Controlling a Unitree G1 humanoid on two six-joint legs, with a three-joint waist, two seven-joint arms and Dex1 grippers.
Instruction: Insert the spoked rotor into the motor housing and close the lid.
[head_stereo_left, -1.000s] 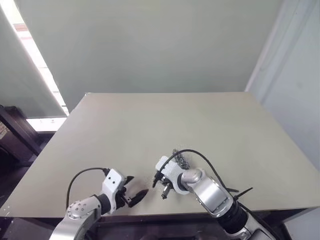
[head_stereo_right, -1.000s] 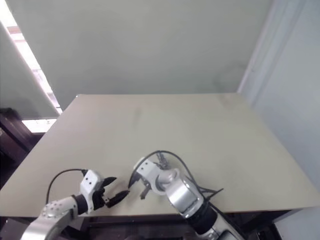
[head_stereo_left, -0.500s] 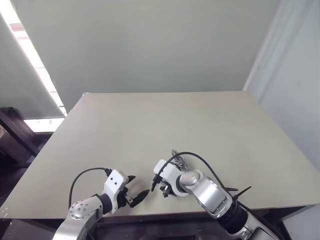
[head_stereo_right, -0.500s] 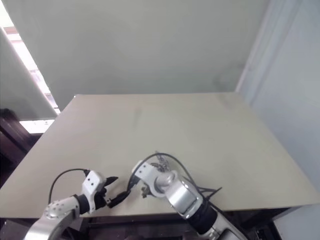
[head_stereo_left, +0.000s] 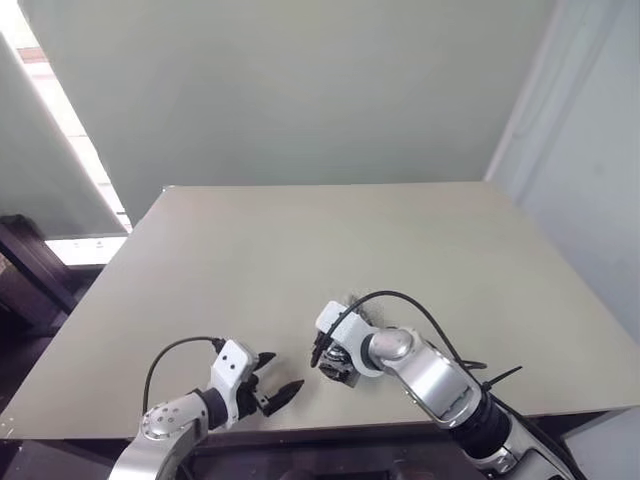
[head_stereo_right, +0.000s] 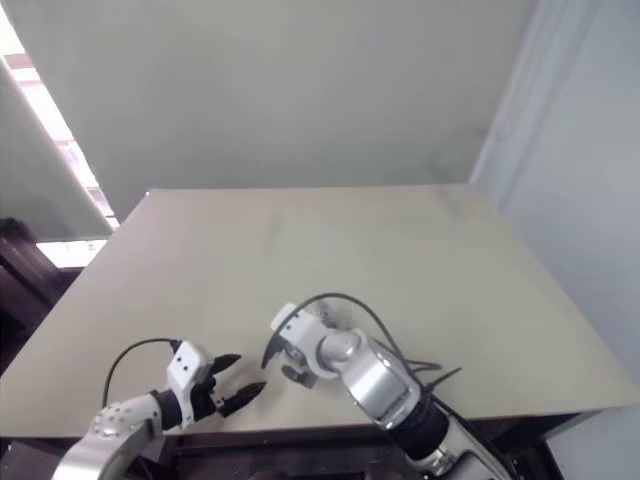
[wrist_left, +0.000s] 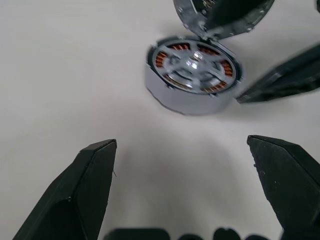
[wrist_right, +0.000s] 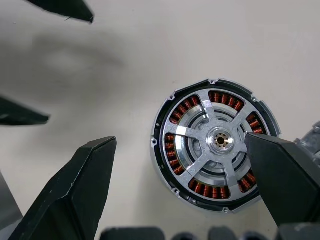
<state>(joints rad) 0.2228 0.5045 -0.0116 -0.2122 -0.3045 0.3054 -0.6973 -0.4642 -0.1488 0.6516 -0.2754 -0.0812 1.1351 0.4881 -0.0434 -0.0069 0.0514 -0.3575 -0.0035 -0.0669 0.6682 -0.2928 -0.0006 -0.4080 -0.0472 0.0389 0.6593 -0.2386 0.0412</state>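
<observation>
The motor housing sits flat on the beige table, near the table's front edge and a little right of centre. The spoked rotor lies seated inside it: silvery spokes radiate from a centre hub, and copper-brown windings show through the gaps between them. The housing is uncovered on top. Just beyond it, seen from the left wrist, the lid leans tilted, its lower edge touching or nearly touching the housing's far rim; part of it is hidden by a dark finger of the other arm.

The right gripper hangs directly over the housing with its two black fingers spread wide, one on each side of the rim, grasping nothing. In the head views the right arm and its looped black cable cover most of the assembly from above.

The left gripper hovers low over bare table, to the left of the housing and apart from it, pointing toward it. Its fingers are likewise parted and empty. Bare table lies between the left gripper and the housing.
</observation>
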